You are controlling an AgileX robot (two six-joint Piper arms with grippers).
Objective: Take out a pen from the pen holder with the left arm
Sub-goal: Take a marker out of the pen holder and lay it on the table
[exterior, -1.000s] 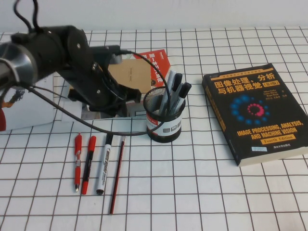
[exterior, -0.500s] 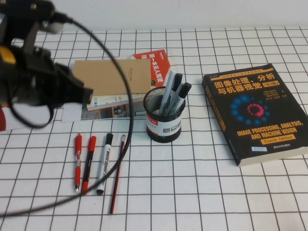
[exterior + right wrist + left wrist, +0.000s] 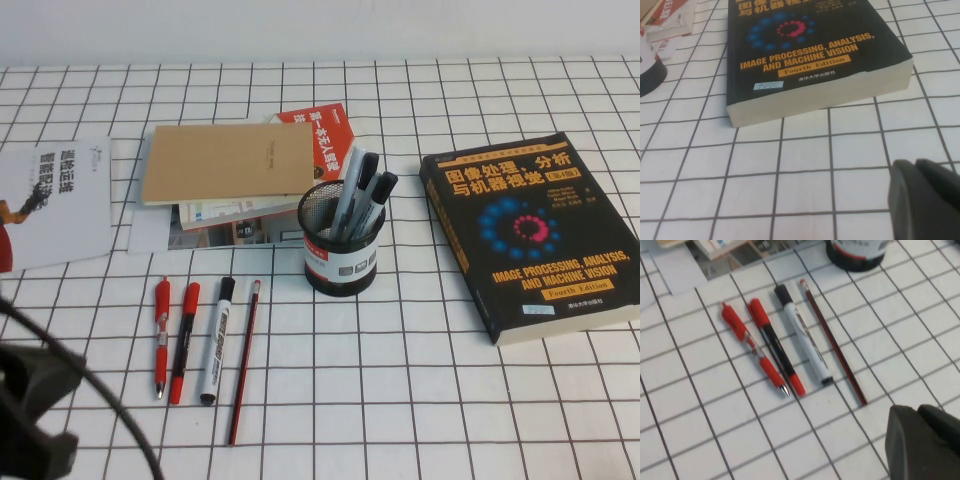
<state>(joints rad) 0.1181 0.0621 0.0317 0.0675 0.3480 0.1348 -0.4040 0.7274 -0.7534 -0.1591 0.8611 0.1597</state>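
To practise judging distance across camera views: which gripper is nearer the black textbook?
Right. The right gripper is well back from the black textbook's near edge; the left gripper is far to the left, beside the row of pens.

Two red pens, one marker, one pencil, one pen holder (mesh), one black book.
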